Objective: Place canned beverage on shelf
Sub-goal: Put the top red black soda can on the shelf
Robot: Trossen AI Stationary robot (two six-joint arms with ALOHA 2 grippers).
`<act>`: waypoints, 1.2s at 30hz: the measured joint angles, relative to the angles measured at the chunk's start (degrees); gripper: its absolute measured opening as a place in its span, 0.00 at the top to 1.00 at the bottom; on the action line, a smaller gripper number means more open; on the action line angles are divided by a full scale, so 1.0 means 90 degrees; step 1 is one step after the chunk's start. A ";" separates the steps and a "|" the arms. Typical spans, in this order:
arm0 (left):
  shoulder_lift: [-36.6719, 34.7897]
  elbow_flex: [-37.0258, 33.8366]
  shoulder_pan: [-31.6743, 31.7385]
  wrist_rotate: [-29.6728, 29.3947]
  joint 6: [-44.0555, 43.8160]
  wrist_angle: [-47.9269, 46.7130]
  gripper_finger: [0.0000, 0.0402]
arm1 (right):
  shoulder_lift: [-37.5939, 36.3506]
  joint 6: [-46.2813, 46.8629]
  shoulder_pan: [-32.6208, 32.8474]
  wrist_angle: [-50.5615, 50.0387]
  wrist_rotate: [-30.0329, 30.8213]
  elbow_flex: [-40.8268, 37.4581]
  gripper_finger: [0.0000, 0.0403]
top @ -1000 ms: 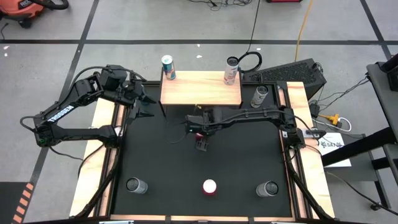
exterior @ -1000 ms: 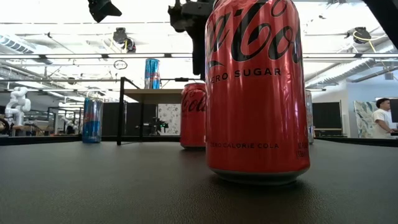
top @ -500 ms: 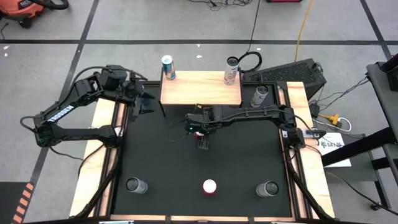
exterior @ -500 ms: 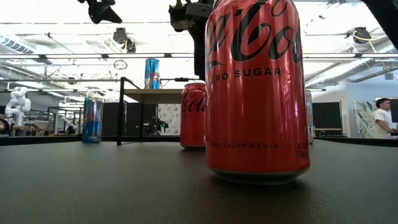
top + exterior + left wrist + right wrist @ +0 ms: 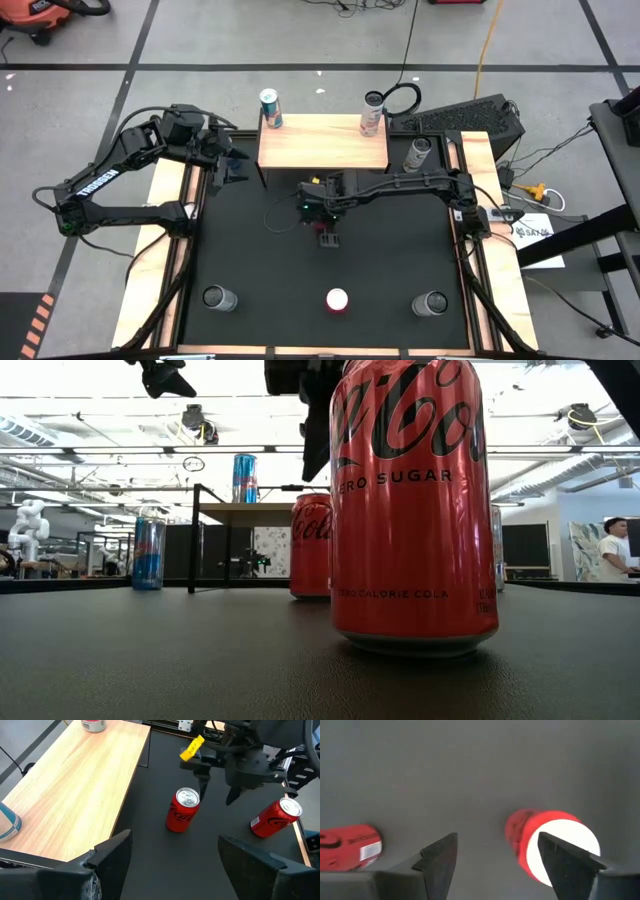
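The right hand (image 5: 327,238) hangs over the middle of the black table (image 5: 250,260), its two fingers (image 5: 437,857) spread apart and holding nothing. Directly below it stands an upright red cola can (image 5: 182,810); in the right wrist view that can's bright top (image 5: 563,845) sits partly behind one finger rather than squarely between the two. In the left wrist view the hand is above and just beside the can, not touching it.

A second red cola can (image 5: 337,300) stands nearer the table's front edge, between two silver-topped cans (image 5: 217,298) at the front corners.

The shelf (image 5: 322,147) is at the far side of the table, beyond the right hand. A blue-and-white can (image 5: 270,108) stands at its far left corner and a pale can (image 5: 372,113) at its far right corner. Another can (image 5: 417,154) stands on the table just right of the shelf.

The left hand (image 5: 228,165) waits raised beside the shelf's left end, fingers spread and empty.
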 joint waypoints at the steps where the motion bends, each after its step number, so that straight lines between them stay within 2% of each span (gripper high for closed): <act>1: 0.0001 0.0000 -0.0001 0.0000 0.0000 0.0000 0.25 | 0.0000 -0.0022 0.0002 0.0082 -0.0004 0.0000 0.35; 9: 0.0001 0.0000 0.0000 0.0000 -0.0002 0.0001 0.25 | 0.0000 0.0290 0.0010 0.0965 -0.0001 0.0000 0.35; 13: -0.0001 0.0000 0.0001 0.0000 -0.0002 0.0000 0.25 | -0.0002 -0.0106 0.0001 0.0974 -0.0010 0.0000 0.35; 23: -0.0001 0.0000 -0.0001 0.0000 -0.0002 0.0002 0.25 | -0.0002 0.0033 -0.0176 0.0819 0.0507 0.0000 0.35; 36: 0.0000 0.0000 0.0000 0.0000 -0.0002 0.0002 0.25 | -0.0002 0.0293 -0.0452 0.0491 0.0530 0.0000 0.35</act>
